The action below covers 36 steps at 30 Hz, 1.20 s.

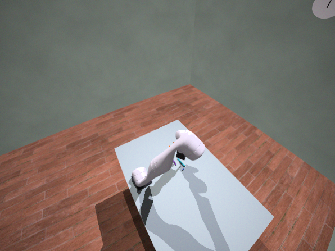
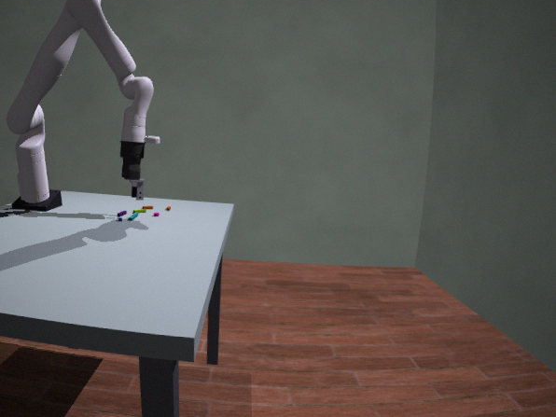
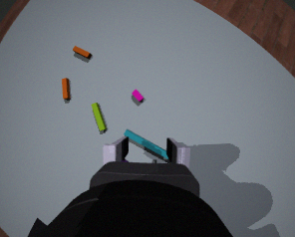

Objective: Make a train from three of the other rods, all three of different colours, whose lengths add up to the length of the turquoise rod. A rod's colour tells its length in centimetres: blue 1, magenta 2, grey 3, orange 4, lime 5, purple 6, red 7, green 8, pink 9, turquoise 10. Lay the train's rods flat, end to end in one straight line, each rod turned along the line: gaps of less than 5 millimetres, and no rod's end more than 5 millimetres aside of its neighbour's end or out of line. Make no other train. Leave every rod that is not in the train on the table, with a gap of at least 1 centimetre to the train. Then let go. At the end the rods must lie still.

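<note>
My gripper (image 2: 138, 196) (image 3: 147, 145) is open and empty, above the table over the turquoise rod (image 1: 181, 163) (image 2: 133, 216) (image 3: 145, 142). A purple rod (image 1: 174, 163) (image 2: 121, 213) lies beside it, almost hidden in the wrist view. A small blue rod (image 1: 182, 169) (image 2: 119, 219) lies near the turquoise rod's end. A small grey piece (image 3: 154, 161), perhaps a grey rod, shows between the fingers' bases. A lime rod (image 2: 140, 211) (image 3: 99, 118), a magenta rod (image 2: 156, 214) (image 3: 138, 95), one orange rod (image 2: 147, 207) (image 3: 66, 89) and another orange rod (image 2: 168, 208) (image 3: 82, 52) lie apart. No train shows.
The rods lie on the pale table (image 1: 225, 207) (image 2: 140, 270) (image 3: 199, 75). The arm hides some rods in the top view. The table's far edge is beyond the orange rods. The arm's shadow falls beside the turquoise rod.
</note>
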Available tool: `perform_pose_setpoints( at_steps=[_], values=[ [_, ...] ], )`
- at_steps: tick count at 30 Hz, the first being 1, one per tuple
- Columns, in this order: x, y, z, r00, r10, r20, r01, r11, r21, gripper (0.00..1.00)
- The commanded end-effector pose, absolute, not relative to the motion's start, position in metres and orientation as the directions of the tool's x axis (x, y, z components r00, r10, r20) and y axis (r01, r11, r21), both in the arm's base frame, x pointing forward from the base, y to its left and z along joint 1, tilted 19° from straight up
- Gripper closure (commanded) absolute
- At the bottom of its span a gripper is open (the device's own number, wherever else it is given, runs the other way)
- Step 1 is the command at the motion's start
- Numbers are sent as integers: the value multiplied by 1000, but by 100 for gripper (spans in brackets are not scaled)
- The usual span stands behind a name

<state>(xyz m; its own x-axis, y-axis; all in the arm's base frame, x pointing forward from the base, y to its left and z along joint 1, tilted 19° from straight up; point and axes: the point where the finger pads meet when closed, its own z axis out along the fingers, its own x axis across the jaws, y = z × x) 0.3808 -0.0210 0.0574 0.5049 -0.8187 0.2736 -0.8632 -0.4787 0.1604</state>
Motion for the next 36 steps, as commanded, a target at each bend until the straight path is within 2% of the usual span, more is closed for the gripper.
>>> perform_pose_setpoints(
  at_steps=[1,5,10,11,36],
  values=[
    [370,-56,77,441,-847,299,-898,-420,134,0],
    [349,-85,86,391,-868,306,-921,-372,120,0],
    [346,-88,87,384,-871,306,-923,-366,118,0],
    [346,-88,87,384,-871,306,-923,-366,118,46],
    [346,-88,87,384,-871,306,-923,-366,118,46]
  ],
)
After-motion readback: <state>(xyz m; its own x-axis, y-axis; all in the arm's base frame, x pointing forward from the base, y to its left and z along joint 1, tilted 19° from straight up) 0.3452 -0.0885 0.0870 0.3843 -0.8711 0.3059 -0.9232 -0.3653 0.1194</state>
